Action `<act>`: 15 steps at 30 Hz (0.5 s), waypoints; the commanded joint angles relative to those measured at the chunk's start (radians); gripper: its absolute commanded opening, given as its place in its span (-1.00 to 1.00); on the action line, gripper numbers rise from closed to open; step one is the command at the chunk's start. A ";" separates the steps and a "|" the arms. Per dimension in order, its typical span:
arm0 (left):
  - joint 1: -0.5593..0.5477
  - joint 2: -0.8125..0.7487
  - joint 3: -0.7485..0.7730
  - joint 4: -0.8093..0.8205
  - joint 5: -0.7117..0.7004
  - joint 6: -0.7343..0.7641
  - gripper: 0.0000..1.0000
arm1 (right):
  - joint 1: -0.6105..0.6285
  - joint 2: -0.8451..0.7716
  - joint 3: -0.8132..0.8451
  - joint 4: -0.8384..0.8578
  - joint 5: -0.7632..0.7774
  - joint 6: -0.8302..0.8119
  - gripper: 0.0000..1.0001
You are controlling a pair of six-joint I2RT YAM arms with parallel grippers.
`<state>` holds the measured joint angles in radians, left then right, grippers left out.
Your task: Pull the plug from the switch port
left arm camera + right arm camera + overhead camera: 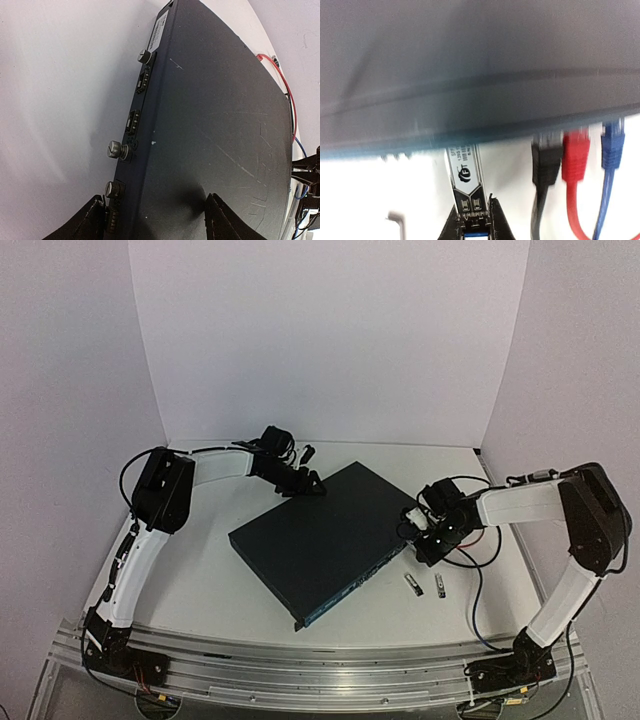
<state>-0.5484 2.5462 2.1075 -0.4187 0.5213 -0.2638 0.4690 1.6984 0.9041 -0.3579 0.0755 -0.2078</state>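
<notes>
Gripping arm – right gripper (475,216): closed on the tail end of the plug (466,172), one finger on each side, pinching it.
Plug: silver module w/ a black logo and small print, long axis pointing at the switch (470,65). Its front end goes under the switch's front edge, at a port. If it sits fully inside, I cannot tell, as the edge is blurred.
Switch: flat dark box, lying askew in the middle of the table (200,570). Port face is turned near-right, toward the right arm.
Cables: black cable (546,160), red cable (576,152) and blue cable (612,140), plugged side by side in the same face, to the right of the plug.
Other arm – left gripper (157,225): at the far corner of the switch, opposite end from the plug. Fingers (95,222) are wide apart, one beside the rear face w/ its thumbscrews (116,148), the other over the top plate. Whether they press on the box or only straddle it, I cannot tell.
Loose bits: one small module (410,583) and a second module (438,585) on the table, just in front of the port face and near the right gripper, apart from each other.
Grey bent piece (395,217): on the table left of the plug, too blurred to name.
</notes>
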 commanded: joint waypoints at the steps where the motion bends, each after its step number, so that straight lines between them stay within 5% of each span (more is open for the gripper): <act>1: 0.008 0.072 -0.029 -0.181 -0.120 0.001 0.32 | -0.012 -0.043 -0.020 -0.061 0.030 -0.045 -1.00; 15: 0.008 0.059 -0.037 -0.155 -0.094 -0.005 0.33 | -0.010 -0.331 -0.088 -0.081 -0.017 -0.039 -1.00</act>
<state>-0.5480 2.5462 2.1075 -0.4183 0.5233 -0.2703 0.4591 1.4486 0.8355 -0.3944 0.1073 -0.2499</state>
